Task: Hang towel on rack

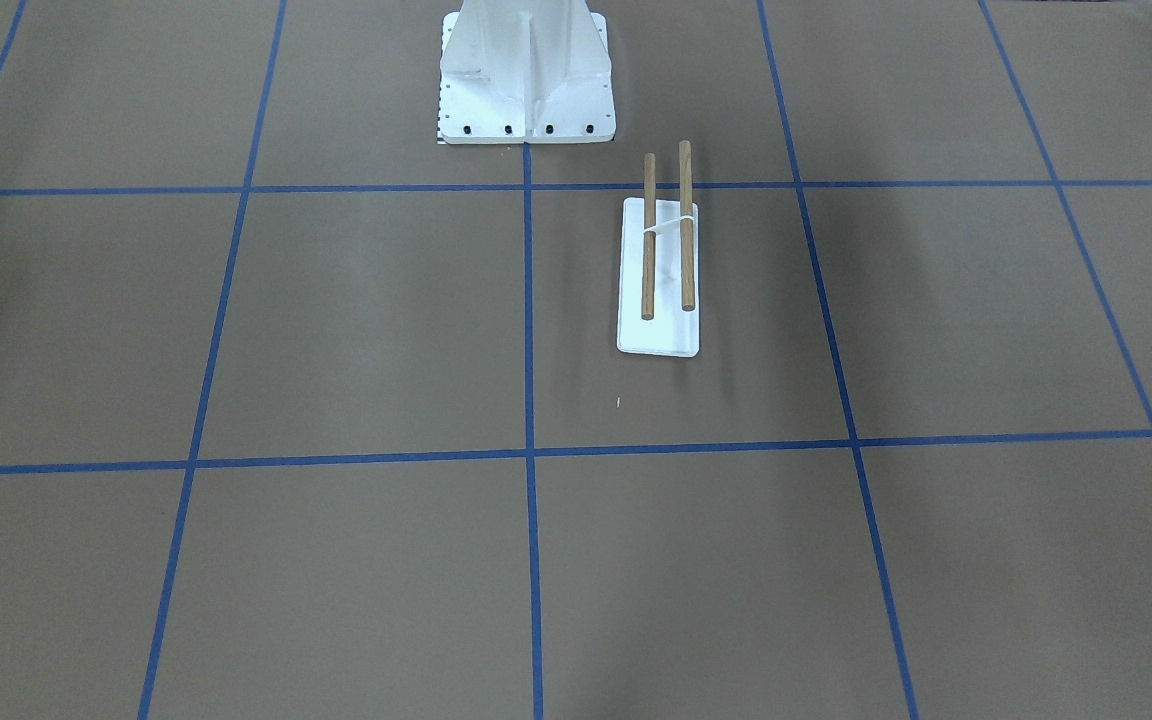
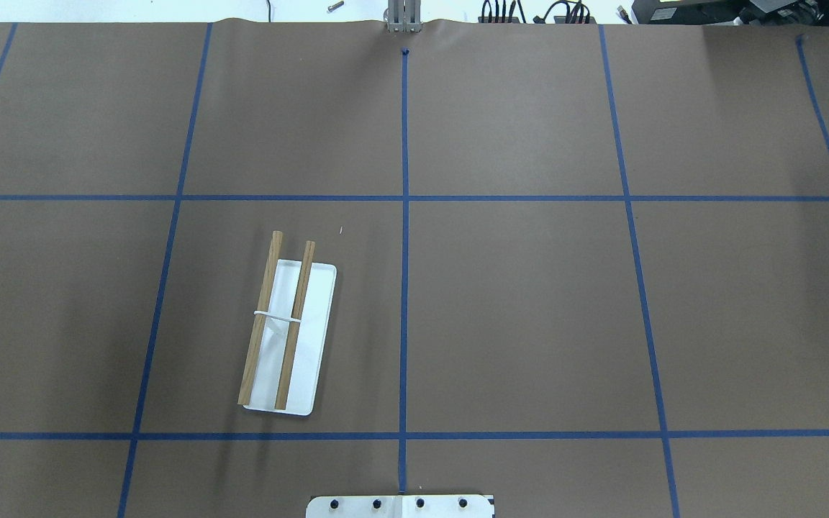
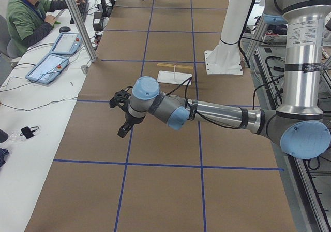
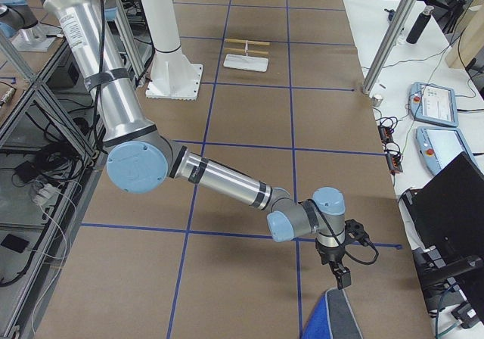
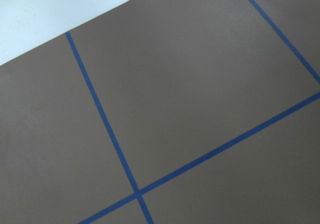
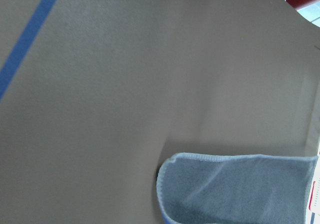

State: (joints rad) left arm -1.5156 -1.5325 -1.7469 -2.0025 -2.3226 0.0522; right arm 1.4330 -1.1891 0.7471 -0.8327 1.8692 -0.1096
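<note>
Blue on top and grey beneath, the small rectangular cloth towel with pale stitched edging lies at the end of the brown paper-covered table on the robot's right. The exterior right view's lower edge cuts it off, so its long axis cannot be judged. The right gripper hangs just above the towel's visible edge, pointing down. I cannot tell whether it touches the cloth, or whether its jaws are spread or pressed together. The right wrist view shows only the grey underside curled at the cloth's edge.

The rack, a flat white base carrying two parallel brown wooden dowels joined by a white crosspiece, stands well apart on the robot's left half. Its dowels run roughly away from the robot. The left gripper hovers over bare table at the left end, its jaws equally unreadable.

The right arm is far nearer the towel, so the pickup looks to be its job, followed by a long carry across to the dowels.
</note>
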